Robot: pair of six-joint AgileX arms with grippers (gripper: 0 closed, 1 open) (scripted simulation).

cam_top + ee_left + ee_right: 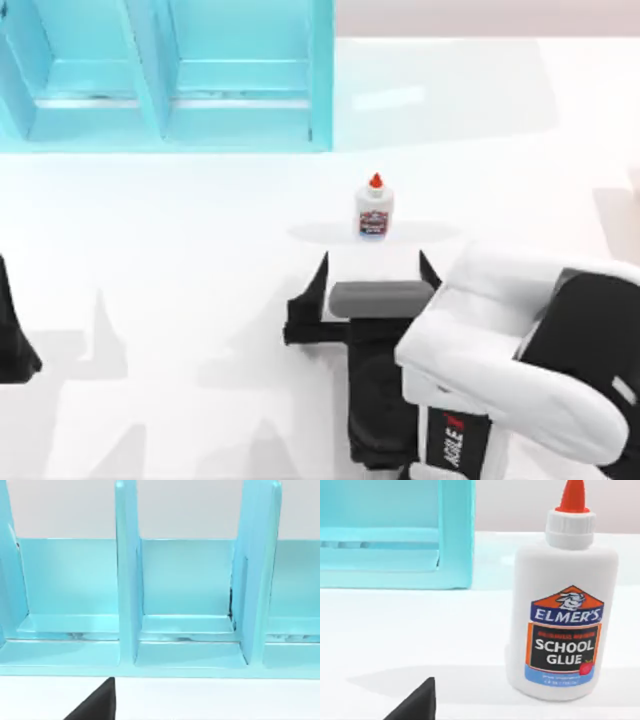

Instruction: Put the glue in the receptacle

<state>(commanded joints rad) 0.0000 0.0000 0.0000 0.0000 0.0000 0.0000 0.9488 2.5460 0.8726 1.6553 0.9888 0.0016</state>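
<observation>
Our left arm [15, 330] is cut off at the table's left edge, well apart from the glue [374, 207], and we cannot tell how its pincer stands. Our right gripper [373, 270] sits just in front of the glue with its two fingers spread wide, holding and touching nothing. The glue stands upright on the white table [200, 250], apart from the blue receptacle [165, 75] behind it.

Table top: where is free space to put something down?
Bare table lies between the blue receptacle, the parked left gripper and the open right gripper; also right of the receptacle. Crowded only around the glue, just ahead of the right gripper.
</observation>
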